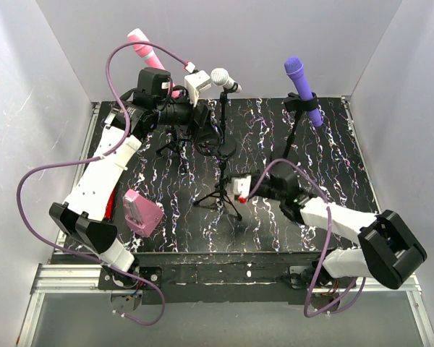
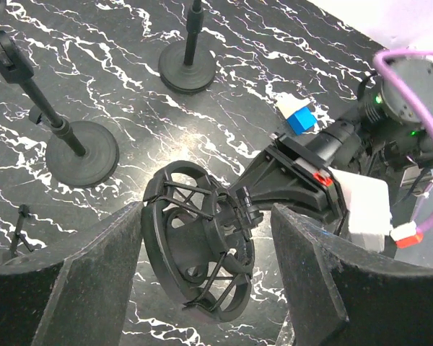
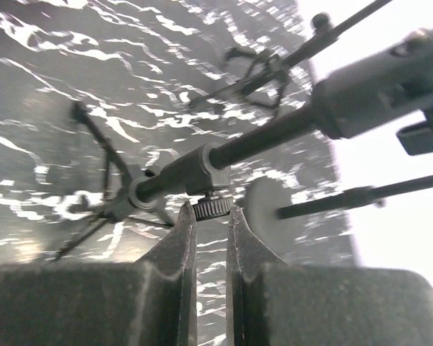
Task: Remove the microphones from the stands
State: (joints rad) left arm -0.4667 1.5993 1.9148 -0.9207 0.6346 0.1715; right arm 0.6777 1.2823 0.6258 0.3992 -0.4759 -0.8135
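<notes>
An empty black shock mount (image 2: 195, 252) tops a tripod stand (image 1: 218, 194). My left gripper (image 2: 206, 216) is open, a finger on each side of the mount, touching nothing; in the top view it (image 1: 201, 123) sits below a white microphone (image 1: 221, 76) on a round-base stand. A pink microphone (image 1: 146, 47) stands at back left and a purple microphone (image 1: 302, 87) at back right. My right gripper (image 3: 211, 209) is shut on the knurled knob (image 3: 213, 207) under the tripod stand's pole (image 3: 260, 140); in the top view it (image 1: 240, 189) is beside the tripod.
Two round stand bases (image 2: 83, 153) (image 2: 187, 68) rest on the black marbled table (image 1: 333, 166). A pink box-like object (image 1: 142, 211) lies at front left. A small blue and white block (image 2: 297, 115) lies near the right arm. White walls close in three sides.
</notes>
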